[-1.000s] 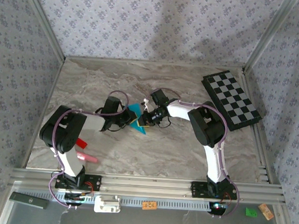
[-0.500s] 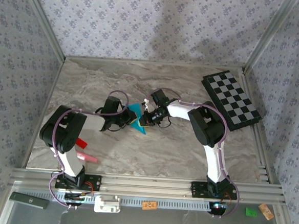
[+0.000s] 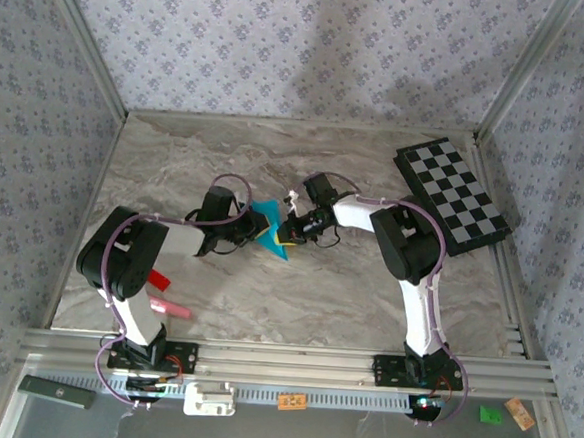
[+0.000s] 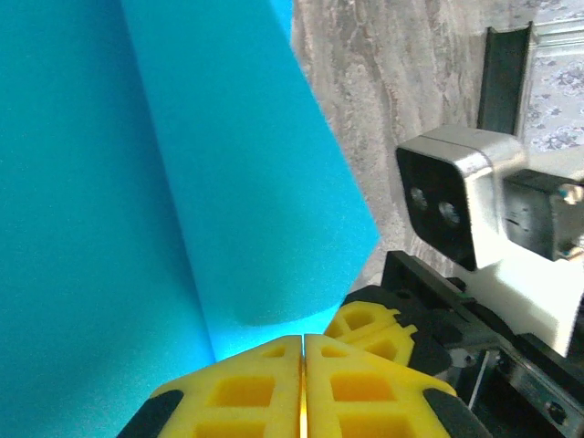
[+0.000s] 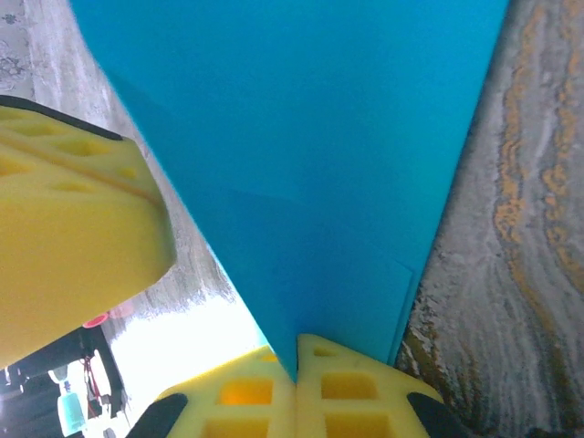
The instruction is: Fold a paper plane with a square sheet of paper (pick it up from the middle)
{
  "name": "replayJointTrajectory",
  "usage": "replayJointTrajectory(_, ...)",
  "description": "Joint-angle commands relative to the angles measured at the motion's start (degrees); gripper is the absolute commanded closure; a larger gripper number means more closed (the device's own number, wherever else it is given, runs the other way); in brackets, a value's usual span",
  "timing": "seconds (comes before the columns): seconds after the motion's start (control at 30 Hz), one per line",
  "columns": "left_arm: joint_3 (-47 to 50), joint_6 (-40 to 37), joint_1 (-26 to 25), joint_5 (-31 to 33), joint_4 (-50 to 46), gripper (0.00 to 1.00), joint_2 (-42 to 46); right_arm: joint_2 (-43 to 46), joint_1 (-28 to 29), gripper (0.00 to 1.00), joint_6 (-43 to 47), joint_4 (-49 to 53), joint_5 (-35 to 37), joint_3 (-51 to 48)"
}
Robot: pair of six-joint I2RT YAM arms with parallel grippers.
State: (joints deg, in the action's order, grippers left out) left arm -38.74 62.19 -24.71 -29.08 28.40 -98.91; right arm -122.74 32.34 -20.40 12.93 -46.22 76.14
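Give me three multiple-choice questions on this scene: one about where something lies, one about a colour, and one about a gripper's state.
1. Where on the table does the checkered board lie?
A. near left corner
B. far right side
C. dead centre

2. What colour is the paper?
A. cyan-blue
B. red
C. white

3. How is the right gripper?
A. wide open
B. shut on nothing
C. shut on the paper

Answers:
1. B: the top view shows the board against the far right edge.
2. A: both wrist views show plain cyan-blue paper.
3. C: the right wrist view shows its yellow pads meeting with the paper pinched between them.
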Motion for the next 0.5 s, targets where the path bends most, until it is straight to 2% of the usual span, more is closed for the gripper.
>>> replayJointTrajectory(0.0, -0.98, 0.03, 0.37, -2.37, 3.21, 0.91, -1.78, -1.62, -0.43, 0.98, -1.3, 0.06, -1.65, -1.12)
replayJointTrajectory(0.47, -4.1, -0.08, 0.1, -3.62, 4.15, 0.91, -6.35, -2.32, -0.87, 0.96, -1.31, 1.21, -1.86, -0.91)
